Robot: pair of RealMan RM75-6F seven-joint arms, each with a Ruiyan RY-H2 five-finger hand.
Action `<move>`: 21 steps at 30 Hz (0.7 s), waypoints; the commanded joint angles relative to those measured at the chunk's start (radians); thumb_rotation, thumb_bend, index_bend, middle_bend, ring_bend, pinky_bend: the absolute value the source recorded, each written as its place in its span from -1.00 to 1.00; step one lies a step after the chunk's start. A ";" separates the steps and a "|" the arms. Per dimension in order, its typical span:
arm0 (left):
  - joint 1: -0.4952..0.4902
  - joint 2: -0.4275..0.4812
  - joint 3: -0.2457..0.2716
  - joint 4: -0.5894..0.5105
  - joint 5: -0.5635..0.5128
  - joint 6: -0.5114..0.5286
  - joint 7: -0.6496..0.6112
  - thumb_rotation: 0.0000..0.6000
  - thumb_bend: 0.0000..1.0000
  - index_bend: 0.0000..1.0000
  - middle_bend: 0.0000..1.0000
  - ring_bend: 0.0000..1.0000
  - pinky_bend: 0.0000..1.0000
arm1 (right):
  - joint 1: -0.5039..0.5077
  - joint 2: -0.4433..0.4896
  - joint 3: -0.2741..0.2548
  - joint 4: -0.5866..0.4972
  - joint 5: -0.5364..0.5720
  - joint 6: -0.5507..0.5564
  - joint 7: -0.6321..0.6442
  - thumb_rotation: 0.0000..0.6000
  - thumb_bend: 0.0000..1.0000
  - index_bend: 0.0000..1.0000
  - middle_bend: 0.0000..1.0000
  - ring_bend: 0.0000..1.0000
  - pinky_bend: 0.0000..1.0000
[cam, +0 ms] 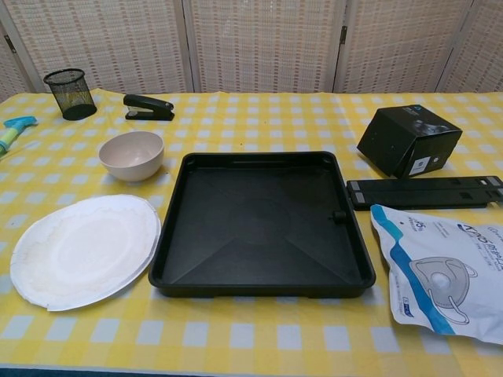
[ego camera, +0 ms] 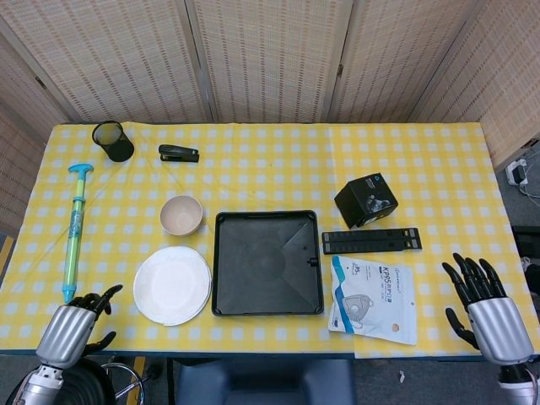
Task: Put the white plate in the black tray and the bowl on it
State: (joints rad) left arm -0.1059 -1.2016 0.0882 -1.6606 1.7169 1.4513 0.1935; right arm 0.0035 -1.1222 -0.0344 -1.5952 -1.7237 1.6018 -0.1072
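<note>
The left hand (ego camera: 74,323) sits at the near edge of the table (ego camera: 270,164), well to the left of the square black plastic tray (ego camera: 267,262), with its dark fingers partly closed and nothing in them; the right hand (ego camera: 491,310) is at the near edge well to the right of the tray, fingers fanned open and likewise empty. Neither hand shows in the chest view. The round white paper plate (ego camera: 172,284) lies flat on the yellow checked cloth just left of the tray, its rim almost at the tray's left wall, and the small beige bowl (ego camera: 181,215) stands upright beyond the plate, off the tray's far left corner. The tray itself holds nothing. Just right of the tray lies a flat black slotted bar (ego camera: 370,240), with a packaged face mask in a white and blue bag (ego camera: 373,298) nearer than it and a small black box (ego camera: 365,200) beyond it. Far left of the tray lie a green and blue syringe-shaped pump (ego camera: 74,230), a black mesh pen cup (ego camera: 113,141) and a black stapler (ego camera: 179,153).
</note>
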 commanded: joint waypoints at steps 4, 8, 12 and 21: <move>0.010 -0.113 0.021 0.106 0.112 0.080 -0.026 1.00 -0.51 -0.01 1.00 0.97 1.00 | 0.006 0.003 0.000 -0.001 -0.002 -0.009 0.003 1.00 -0.15 -1.00 -1.00 -1.00 -1.00; 0.021 -0.170 0.037 0.148 0.130 0.085 -0.020 1.00 -0.50 0.07 1.00 1.00 1.00 | 0.003 0.006 -0.003 0.000 -0.010 -0.001 0.010 1.00 -0.16 -1.00 -1.00 -1.00 -1.00; 0.018 -0.202 0.048 0.169 0.118 0.054 -0.032 1.00 -0.38 0.02 1.00 1.00 1.00 | 0.003 0.006 -0.003 0.001 -0.010 -0.003 0.011 1.00 -0.16 -1.00 -1.00 -1.00 -1.00; 0.013 -0.278 0.042 0.237 0.075 0.009 -0.038 1.00 -0.27 0.00 1.00 1.00 1.00 | 0.004 0.007 -0.001 -0.001 -0.007 -0.005 0.012 1.00 -0.16 -1.00 -1.00 -1.00 -1.00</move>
State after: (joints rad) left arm -0.0928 -1.4668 0.1346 -1.4344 1.7992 1.4615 0.1563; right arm 0.0070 -1.1158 -0.0361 -1.5960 -1.7309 1.5975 -0.0957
